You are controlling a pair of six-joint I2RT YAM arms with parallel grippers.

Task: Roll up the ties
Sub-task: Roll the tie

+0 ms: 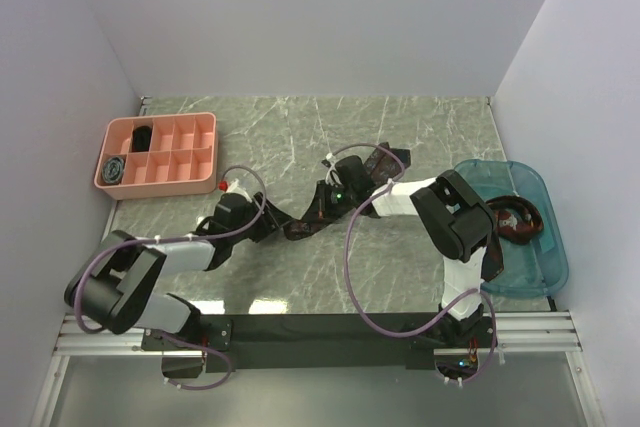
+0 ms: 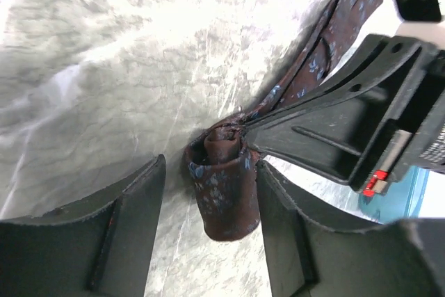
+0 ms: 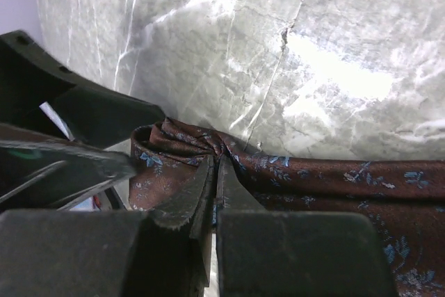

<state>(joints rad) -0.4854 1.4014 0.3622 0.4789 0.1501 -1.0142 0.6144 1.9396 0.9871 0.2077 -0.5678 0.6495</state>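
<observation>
Grey marbled tabletop. A maroon patterned tie lies mid-frame in the top view, its lower-left end wound into a small coil, the rest trailing toward upper right. Right gripper is closed, pinching fabric beside the coil, likely to stop it unwinding. Left gripper is open, fingers either side of the coil without clamping it, probably placed to re-grip.

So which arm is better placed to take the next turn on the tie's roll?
Left. The left pincer stands open astride the rolled end of the tie, so it likely only needs to close and twist. The right pincer is shut on the strip right beside the roll, pinning it.
</observation>
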